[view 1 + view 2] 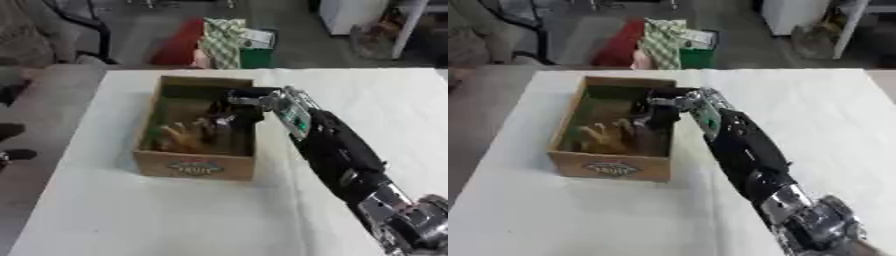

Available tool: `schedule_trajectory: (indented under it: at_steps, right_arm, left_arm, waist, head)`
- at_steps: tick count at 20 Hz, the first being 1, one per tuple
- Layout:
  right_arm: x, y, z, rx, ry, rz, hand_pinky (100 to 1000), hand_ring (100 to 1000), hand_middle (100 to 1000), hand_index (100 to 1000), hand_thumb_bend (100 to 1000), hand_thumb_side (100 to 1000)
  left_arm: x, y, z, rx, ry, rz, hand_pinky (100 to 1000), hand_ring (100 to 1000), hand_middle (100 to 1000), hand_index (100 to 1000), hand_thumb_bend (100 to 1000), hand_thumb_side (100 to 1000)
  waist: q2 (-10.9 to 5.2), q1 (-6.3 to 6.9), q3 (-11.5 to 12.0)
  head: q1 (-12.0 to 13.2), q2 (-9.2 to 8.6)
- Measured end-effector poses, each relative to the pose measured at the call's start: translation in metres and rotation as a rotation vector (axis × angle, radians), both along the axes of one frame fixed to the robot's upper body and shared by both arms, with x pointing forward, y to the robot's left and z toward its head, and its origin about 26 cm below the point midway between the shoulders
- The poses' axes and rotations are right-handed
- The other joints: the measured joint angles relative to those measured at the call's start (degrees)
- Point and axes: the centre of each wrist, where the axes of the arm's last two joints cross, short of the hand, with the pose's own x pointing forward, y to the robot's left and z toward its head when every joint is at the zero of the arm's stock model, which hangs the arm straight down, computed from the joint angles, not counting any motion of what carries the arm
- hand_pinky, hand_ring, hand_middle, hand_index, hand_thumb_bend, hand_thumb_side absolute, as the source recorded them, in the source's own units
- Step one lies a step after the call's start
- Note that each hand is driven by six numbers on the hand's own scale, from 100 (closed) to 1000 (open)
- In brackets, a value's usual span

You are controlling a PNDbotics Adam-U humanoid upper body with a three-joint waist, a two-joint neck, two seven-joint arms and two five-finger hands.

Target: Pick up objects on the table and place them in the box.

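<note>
Right arm in from lower right, reaching diagonally across bench (pixel 131 220) (white cloth cover). Right hand (pixel 229 119) inside box (pixel 194 165), over its right half, fingers pointing down into it. Can't tell if fingers curled round anything or released: dark hand blends w/ dark stuff under it. Box = wooden crate w/ label on front wall, sitting on bench left of centre, open top. Contents: brownish-orange item (pixel 604 136) lying on box floor, front-left area, shape not clear; something dark just beside it under the hand, can't make out. Forearm crosses above box's right wall, wrist w/ silver/green section (pixel 293 112) just outside the rim. Left hand's fingertips visible at left edge of left eye view. No loose objects visible on bench outside box. Beyond far bench edge: red + green/white checked fabric bundle (pixel 214 45) on floor, green bin (pixel 255 57) beside it.
</note>
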Motion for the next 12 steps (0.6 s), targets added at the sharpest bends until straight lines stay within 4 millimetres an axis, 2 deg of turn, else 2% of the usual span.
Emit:
schedule_trajectory:
  at_steps: [5, 9, 12]
  right_arm:
    - [-0.002, 0.000, 0.004, -0.015, -0.009, 0.023, 816, 881, 873, 930, 100, 905]
    - [-0.005, -0.005, 0.008, 0.003, -0.024, 0.036, 815, 877, 863, 925, 100, 778]
    - [-0.008, -0.015, 0.021, 0.036, -0.080, 0.047, 790, 845, 819, 906, 100, 645]
  left_arm:
    - [0.000, 0.000, 0.000, 0.000, 0.000, 0.000, 571, 769, 573, 608, 100, 763]
    - [0.000, 0.000, 0.000, 0.001, 0.001, 0.002, 571, 769, 573, 608, 100, 763]
    - [0.000, 0.001, -0.001, 0.002, 0.002, 0.004, 571, 769, 572, 607, 100, 764]
  waist:
    - [0.00, -0.03, -0.42]
    - [0.06, -0.15, -0.87]
    - [0.06, -0.20, -1.31]
  head:
    - [0.25, 0.00]
    - [0.70, 0.00]
    - [1.21, 0.00]
